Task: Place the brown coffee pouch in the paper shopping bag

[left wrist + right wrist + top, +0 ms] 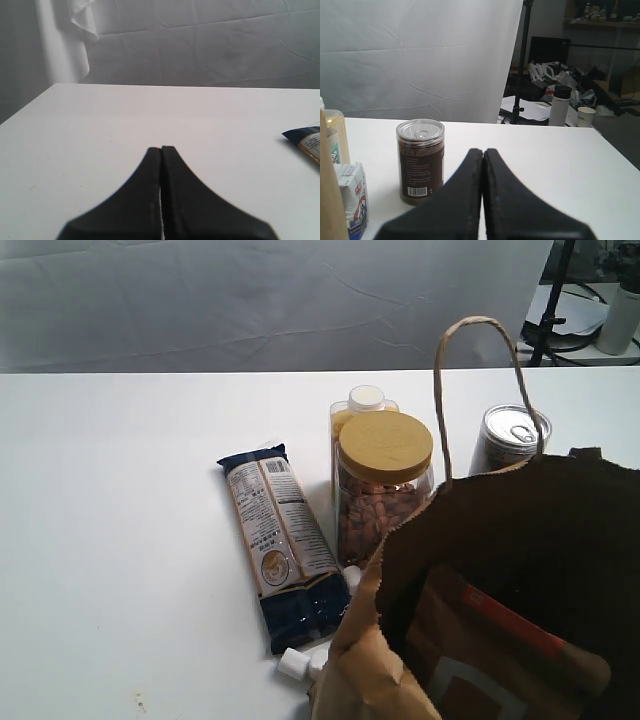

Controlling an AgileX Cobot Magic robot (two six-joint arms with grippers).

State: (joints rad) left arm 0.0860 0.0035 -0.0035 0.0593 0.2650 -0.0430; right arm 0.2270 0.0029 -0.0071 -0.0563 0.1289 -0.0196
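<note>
The paper shopping bag (372, 645) fills the near right corner of the exterior view, mouth open towards the camera and its cord handle (478, 324) standing up. Inside it rests the brown coffee pouch (560, 672), tilted, showing its orange strip (512, 624) and part of its white label (466, 688). Neither gripper shows in the exterior view. My left gripper (161, 148) is shut on nothing over bare table. My right gripper (483, 150) is also shut on nothing, beside a brown can (420, 161). A brown edge of the bag (329, 200) shows there.
Left of the bag lies a dark blue long packet (280, 545) (305, 140). Behind it stand a yellow-lidded nut jar (385, 490), a white-capped bottle (365, 400) and the ring-pull can (510, 438). Small white pieces (293, 665) lie by the bag's foot. A white packet (352, 200) stands by the bag.
</note>
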